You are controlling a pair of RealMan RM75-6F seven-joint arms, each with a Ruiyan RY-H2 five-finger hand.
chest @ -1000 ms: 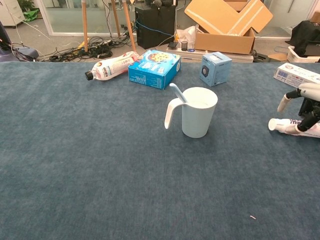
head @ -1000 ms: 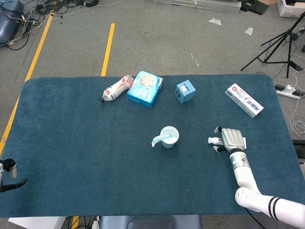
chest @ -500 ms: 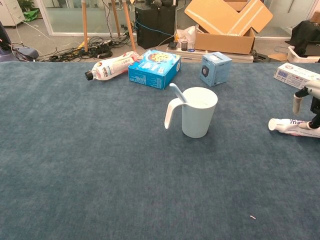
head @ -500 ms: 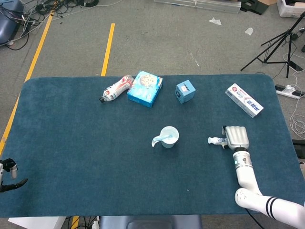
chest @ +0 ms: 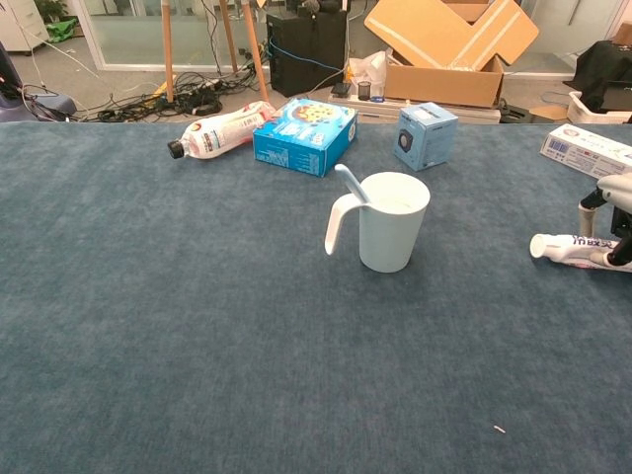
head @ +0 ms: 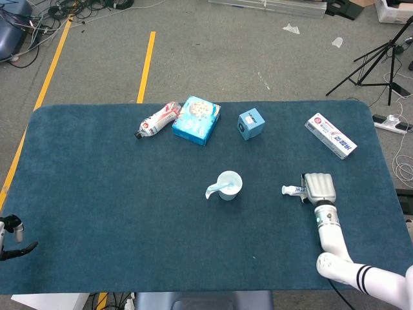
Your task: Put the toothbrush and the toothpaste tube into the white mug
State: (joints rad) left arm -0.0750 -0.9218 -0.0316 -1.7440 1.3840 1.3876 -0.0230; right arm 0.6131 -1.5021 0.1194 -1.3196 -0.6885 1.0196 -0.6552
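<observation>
The right hand (head: 319, 187) sits at the right side of the head view, its white forearm reaching up from the lower right corner of the frame. The back of the hand faces up and the hand lies over the rear part of the toothpaste tube (head: 293, 190). In the chest view the hand (chest: 614, 212) shows only at the far right edge, with dark fingers (chest: 587, 219) pointing down at either side of the tube (chest: 578, 250). Whether those fingers actually clamp the tube or just rest around it I cannot tell.

The left hand (head: 11, 237) shows only in part, with dark fingers, at the lower left edge of the head view, above the table; it is partly open.

The tube lies flat on the blue table (head: 116, 194). Its long axis runs left to right in both views, with the cap end pointing left toward the white mug (head: 229, 185) and the other end under the hand. It lies to the right of the mug, well apart from it.

The mug (chest: 391, 221) stands upright near the middle of the table, handle to the left. The toothbrush (chest: 352, 185) is already in it, leaning over the rim to the upper left.
</observation>
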